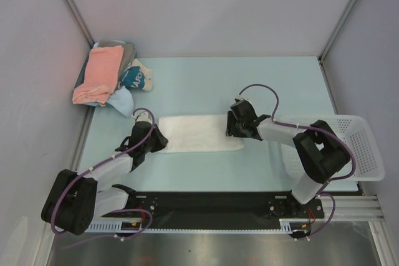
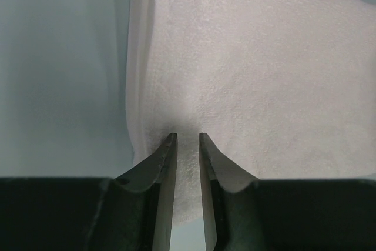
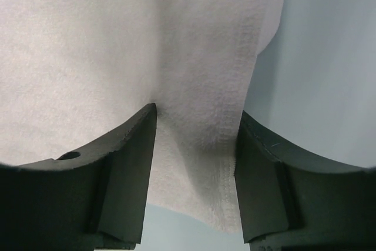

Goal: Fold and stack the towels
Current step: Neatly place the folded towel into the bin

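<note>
The white towel [image 1: 199, 133] lies flat mid-worktop [image 1: 262, 85], long axis running left to right, one arm at each short end. The left fingers [image 2: 167, 157] are down on its left end, nearly together, with cloth in the slit between them; nipped or only pressed, I can't tell. The right fingers [image 3: 141, 139] stand well apart, straddling the right hem and gripping nothing. It looks set for an end-to-end fold. In the far-left corner, the salmon-pink towel [image 1: 100, 73] tops a heap beside a teal bundle [image 1: 134, 78] whose white print I can't read.
</note>
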